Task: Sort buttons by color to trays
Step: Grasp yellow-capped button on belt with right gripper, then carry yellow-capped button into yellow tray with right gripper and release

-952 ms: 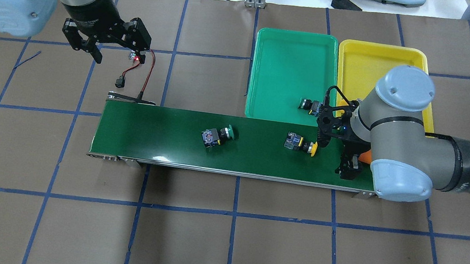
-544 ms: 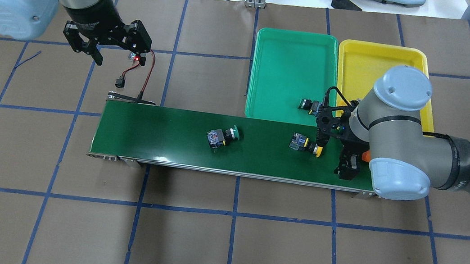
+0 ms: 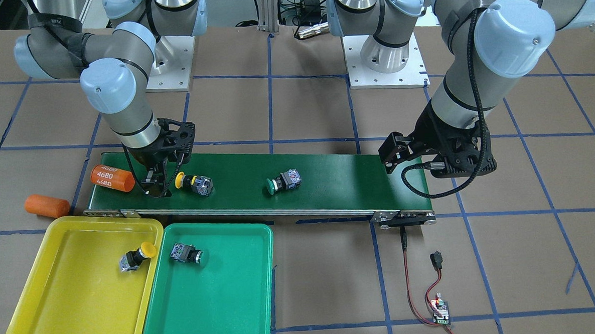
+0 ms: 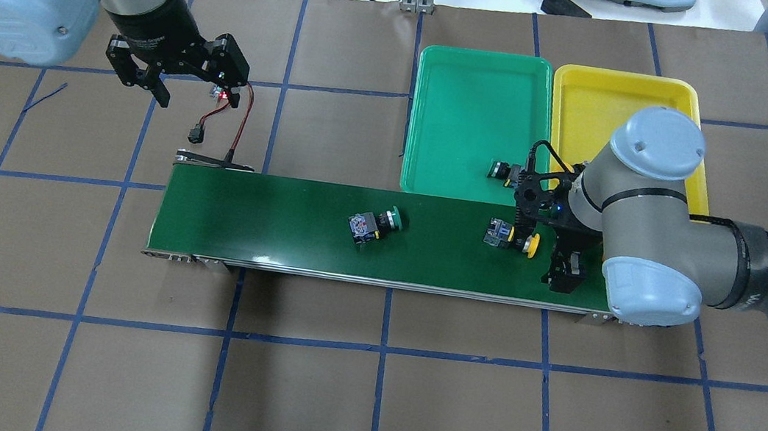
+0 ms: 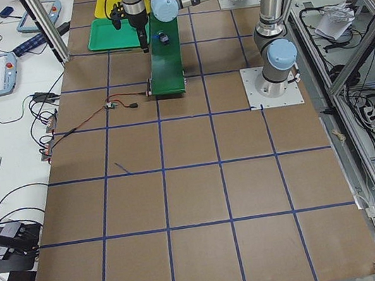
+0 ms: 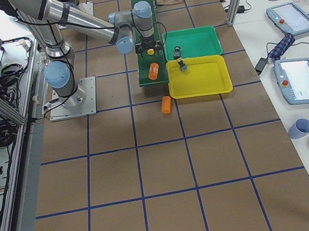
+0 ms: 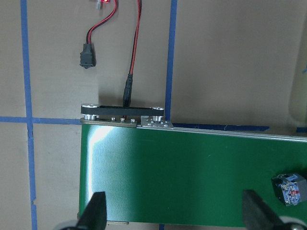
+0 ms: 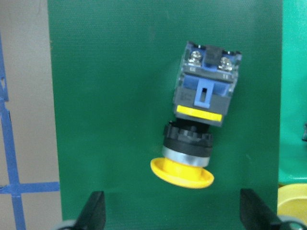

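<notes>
Conveyor belt (image 3: pixel 328 180), orange cylinders (image 3: pixel 111 178)

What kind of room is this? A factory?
Probably a robot testing lab, not a factory. A left arm and a right arm are bolted to a table gridded with blue tape, a small conveyor belt sits on it, and control pendants lie on a side bench.

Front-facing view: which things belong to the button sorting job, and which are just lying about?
Job: yellow tray, green tray, sorted yellow button, sorted green button, unsorted yellow button, unsorted green button, both on the conveyor belt.
Lying about: orange cylinder marked 4680, plain orange cylinder, wired circuit board.
</notes>
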{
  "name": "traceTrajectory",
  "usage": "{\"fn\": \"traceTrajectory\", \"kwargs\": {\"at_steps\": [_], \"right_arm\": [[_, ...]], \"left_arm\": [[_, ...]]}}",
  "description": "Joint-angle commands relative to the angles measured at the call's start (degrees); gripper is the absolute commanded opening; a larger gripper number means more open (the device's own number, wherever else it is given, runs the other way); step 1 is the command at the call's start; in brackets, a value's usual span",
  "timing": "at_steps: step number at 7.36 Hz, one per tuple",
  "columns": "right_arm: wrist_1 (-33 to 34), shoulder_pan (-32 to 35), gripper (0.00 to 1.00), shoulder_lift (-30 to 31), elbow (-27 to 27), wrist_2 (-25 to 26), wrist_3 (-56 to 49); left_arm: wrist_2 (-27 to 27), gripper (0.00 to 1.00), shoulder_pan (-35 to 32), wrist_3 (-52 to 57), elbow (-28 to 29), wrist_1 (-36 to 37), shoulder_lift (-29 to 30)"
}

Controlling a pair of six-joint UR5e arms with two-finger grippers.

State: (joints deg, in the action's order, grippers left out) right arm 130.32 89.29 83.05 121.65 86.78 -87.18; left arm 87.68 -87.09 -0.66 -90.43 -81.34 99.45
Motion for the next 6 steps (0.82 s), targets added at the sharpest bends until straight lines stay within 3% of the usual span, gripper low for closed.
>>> {"fn": "traceTrajectory", "kwargs": {"at_steps": [1,2,3,6], "right_arm": [[0.0,0.0,0.97,-0.1,0.0,-0.2,-0.1],[-0.1,0.0,0.88,-0.1,0.0,-1.1,-0.1],[-0.1,0.0,0.66,0.0,0.1,-1.7,-0.3],[0.0,0.0,0.26,0.0,0.0,-1.7,-0.6]], "left_arm": [[0.1,1.0,0.0,0.1,-0.1,-0.1,0.3],[0.4,1.0,-0.1,0.1,-0.8,0.0,-0.3],[0.2,1.0,-0.1,0.1,-2.0,0.3,-0.9],[0.2,1.0,-0.1,0.0,-2.4,1.8,-0.7]]}}
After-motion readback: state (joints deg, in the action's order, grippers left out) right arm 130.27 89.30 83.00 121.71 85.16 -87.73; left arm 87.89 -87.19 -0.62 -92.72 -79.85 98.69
